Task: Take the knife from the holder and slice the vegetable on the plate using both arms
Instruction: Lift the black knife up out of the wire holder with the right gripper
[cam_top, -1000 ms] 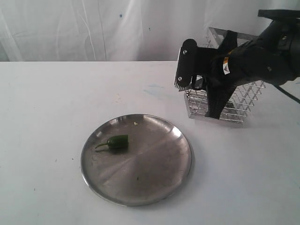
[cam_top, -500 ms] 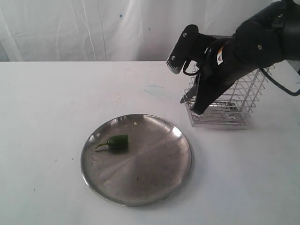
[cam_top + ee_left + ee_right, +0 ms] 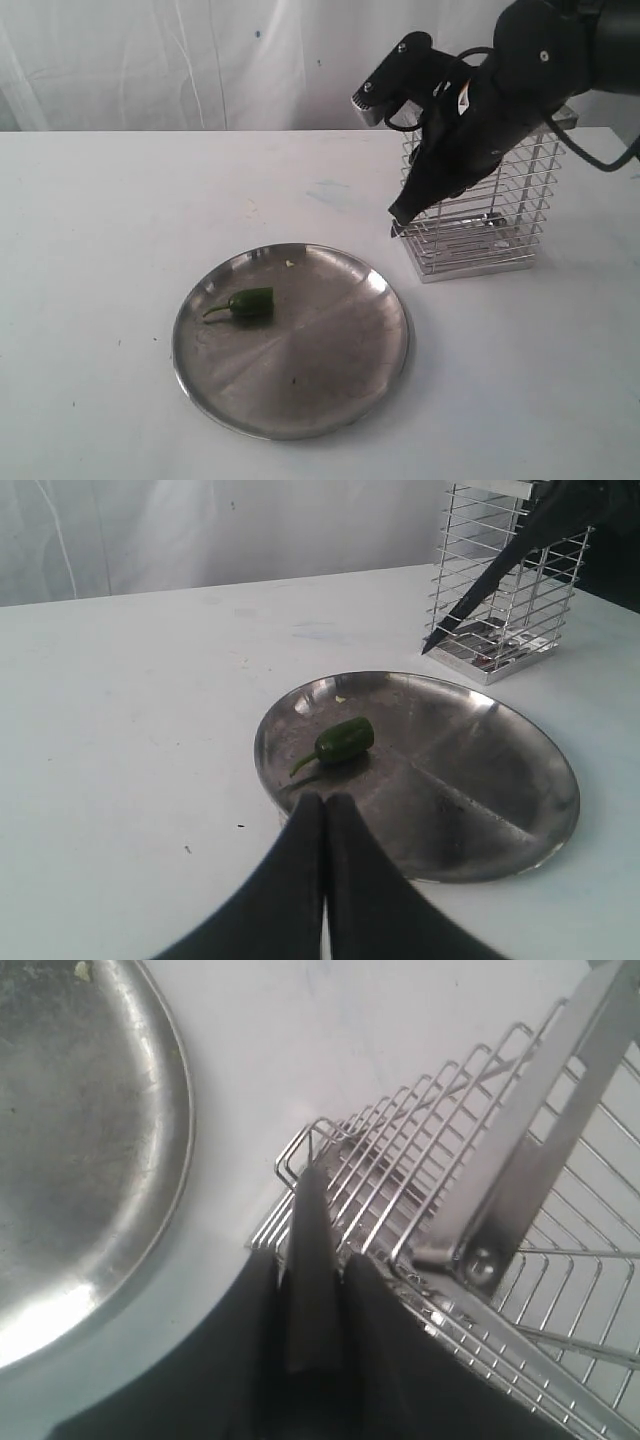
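My right gripper (image 3: 425, 185) is shut on the knife (image 3: 398, 213), whose dark blade (image 3: 480, 590) slants down across the front of the wire holder (image 3: 480, 210). In the right wrist view the blade (image 3: 310, 1220) sticks out between the two black fingers (image 3: 365, 1290), with its tip at the holder's (image 3: 470, 1160) lower corner. The green chilli (image 3: 245, 303) lies on the left part of the steel plate (image 3: 330, 400). My left gripper (image 3: 325, 810) is shut and empty, held well away from the plate, pointing toward it. It does not show in the exterior view.
The holder (image 3: 505, 580) stands upright on the white table (image 3: 100, 250), to the right of and behind the plate. A white curtain (image 3: 200, 60) closes off the back. A small crumb (image 3: 290, 264) lies on the plate's far edge.
The right arm has turned almost in place with the knife. The holder, tilted a second ago, now stands upright. The chilli and plate have not moved.
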{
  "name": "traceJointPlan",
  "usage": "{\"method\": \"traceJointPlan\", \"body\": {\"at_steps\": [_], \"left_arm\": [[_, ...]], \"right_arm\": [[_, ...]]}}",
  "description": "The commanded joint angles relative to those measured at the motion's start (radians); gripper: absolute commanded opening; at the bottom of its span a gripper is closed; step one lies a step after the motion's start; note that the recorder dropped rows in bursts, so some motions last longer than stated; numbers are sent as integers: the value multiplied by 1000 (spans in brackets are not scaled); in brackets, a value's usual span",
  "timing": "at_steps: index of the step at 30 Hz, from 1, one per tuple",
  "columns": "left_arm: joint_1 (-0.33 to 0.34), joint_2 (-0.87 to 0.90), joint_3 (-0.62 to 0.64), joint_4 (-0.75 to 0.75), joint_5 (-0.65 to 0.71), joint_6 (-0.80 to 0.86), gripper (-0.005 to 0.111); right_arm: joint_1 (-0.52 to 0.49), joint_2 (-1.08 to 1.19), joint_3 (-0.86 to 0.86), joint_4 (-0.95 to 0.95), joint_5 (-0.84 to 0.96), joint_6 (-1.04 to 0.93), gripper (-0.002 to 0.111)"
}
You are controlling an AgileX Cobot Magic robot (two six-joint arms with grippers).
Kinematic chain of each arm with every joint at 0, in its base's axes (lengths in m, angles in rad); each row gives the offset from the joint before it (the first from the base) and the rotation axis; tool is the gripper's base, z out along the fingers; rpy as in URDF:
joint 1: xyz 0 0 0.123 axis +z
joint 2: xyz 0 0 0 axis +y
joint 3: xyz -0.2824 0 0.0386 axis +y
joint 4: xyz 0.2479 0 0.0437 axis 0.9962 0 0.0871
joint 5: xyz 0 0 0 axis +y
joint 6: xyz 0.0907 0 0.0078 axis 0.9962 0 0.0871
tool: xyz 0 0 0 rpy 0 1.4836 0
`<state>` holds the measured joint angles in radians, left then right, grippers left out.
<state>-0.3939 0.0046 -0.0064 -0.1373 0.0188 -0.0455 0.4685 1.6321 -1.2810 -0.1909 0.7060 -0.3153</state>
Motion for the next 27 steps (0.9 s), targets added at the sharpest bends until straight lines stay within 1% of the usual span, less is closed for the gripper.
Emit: {"method": "traceJointPlan", "body": {"at_steps": [1, 10, 17, 27], "left_arm": [[2, -5, 6, -4, 6, 1, 0], [2, -5, 6, -4, 6, 1, 0], [2, -5, 6, -4, 6, 1, 0], [2, -5, 6, -4, 6, 1, 0]], "right_arm": [[2, -5, -37, 43, 41, 17, 0], [2, -94, -45, 112, 66, 7, 0], [2, -212, -45, 122, 157, 7, 0], [2, -367, -45, 224, 219, 5, 0]]}}
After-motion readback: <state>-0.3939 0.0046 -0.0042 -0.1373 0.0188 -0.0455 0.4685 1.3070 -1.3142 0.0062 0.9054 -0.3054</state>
